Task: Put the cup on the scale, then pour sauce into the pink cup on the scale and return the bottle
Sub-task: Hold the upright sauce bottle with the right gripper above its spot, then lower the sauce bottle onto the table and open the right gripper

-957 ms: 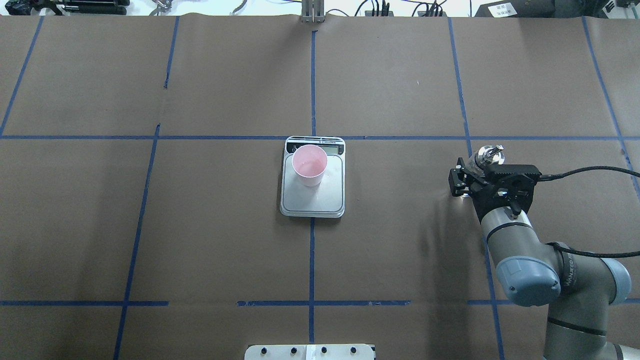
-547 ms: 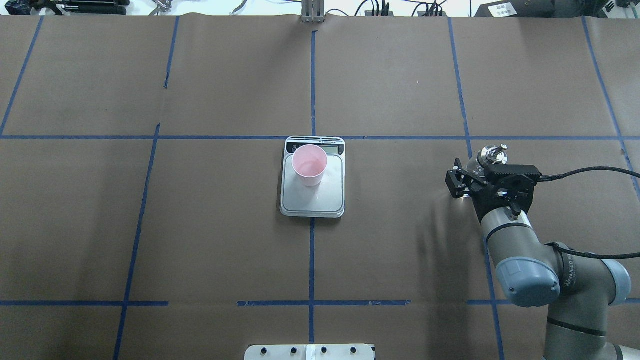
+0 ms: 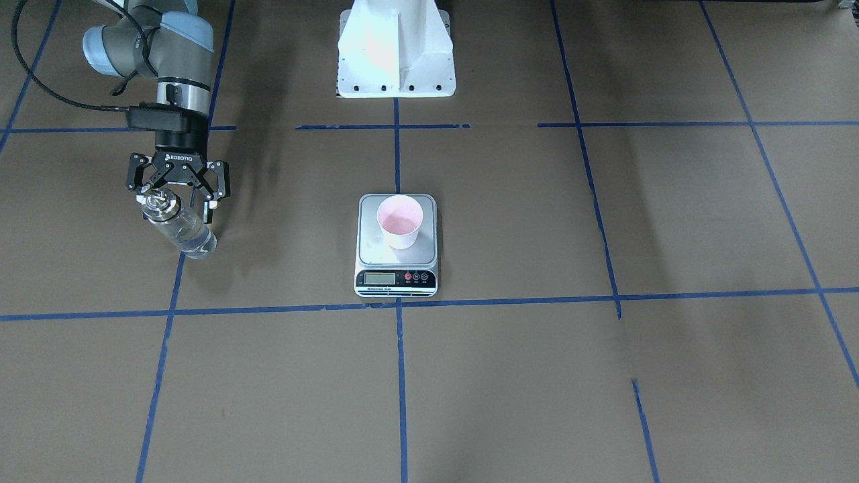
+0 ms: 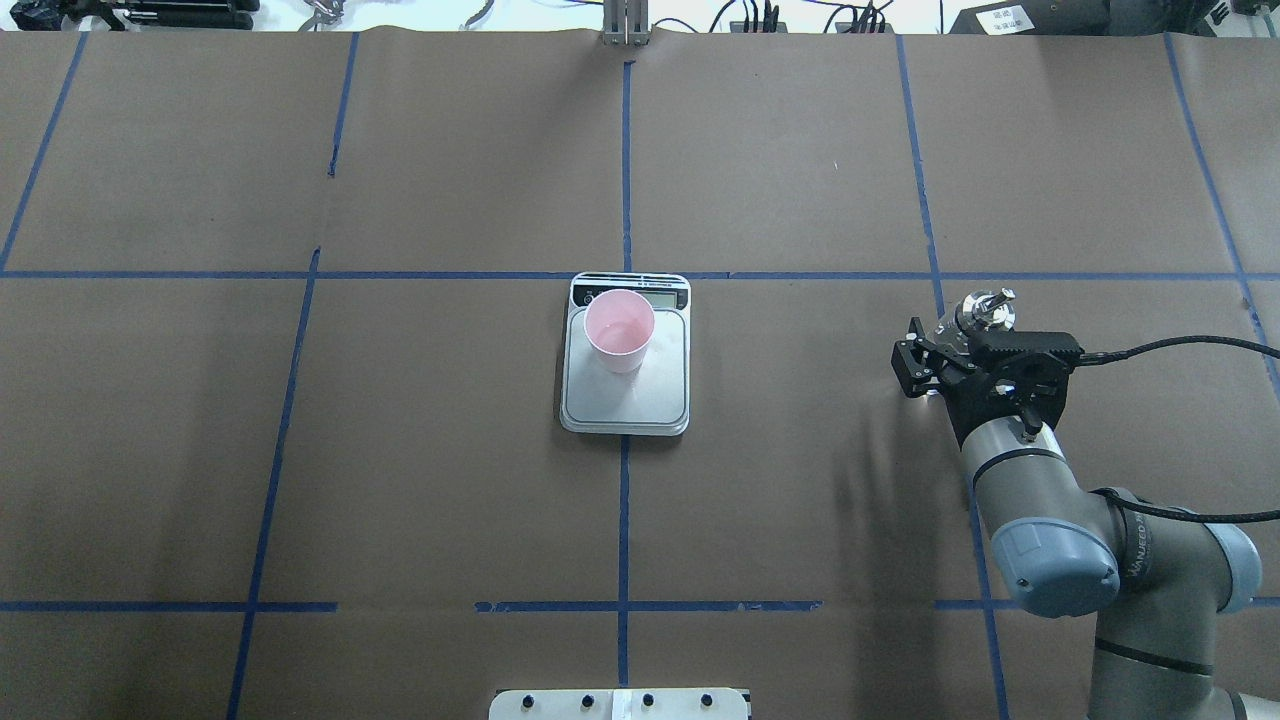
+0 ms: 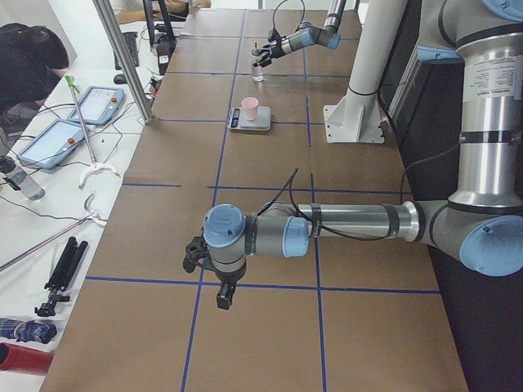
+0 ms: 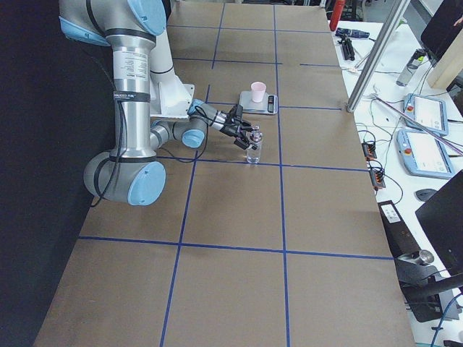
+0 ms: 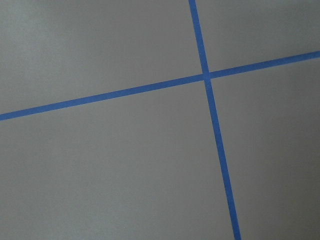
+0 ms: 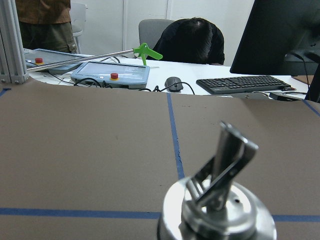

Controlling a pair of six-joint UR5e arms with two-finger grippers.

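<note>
Since a second ago, the right end effector [image 3: 176, 198] has spread its fingers, releasing the clear glass bottle with silver pourer cap [image 3: 178, 228] upright on the brown surface [image 4: 800, 500]. With the small pink paper cup [image 4: 620, 331] on the silver scale [image 4: 626, 400], only retreat seems left. The left end effector [image 5: 206, 263] is open above the surface.

Two arms of silver-grey metal tube with pale blue round joint caps [image 4: 1055, 565]; black two-finger right gripper [image 3: 176, 198], white lettering on its body (wording too small to read); black cable [image 4: 1165, 347] looped from the wrist; white flared mounting pedestal [image 3: 396, 50], bolts along its foot.
</note>
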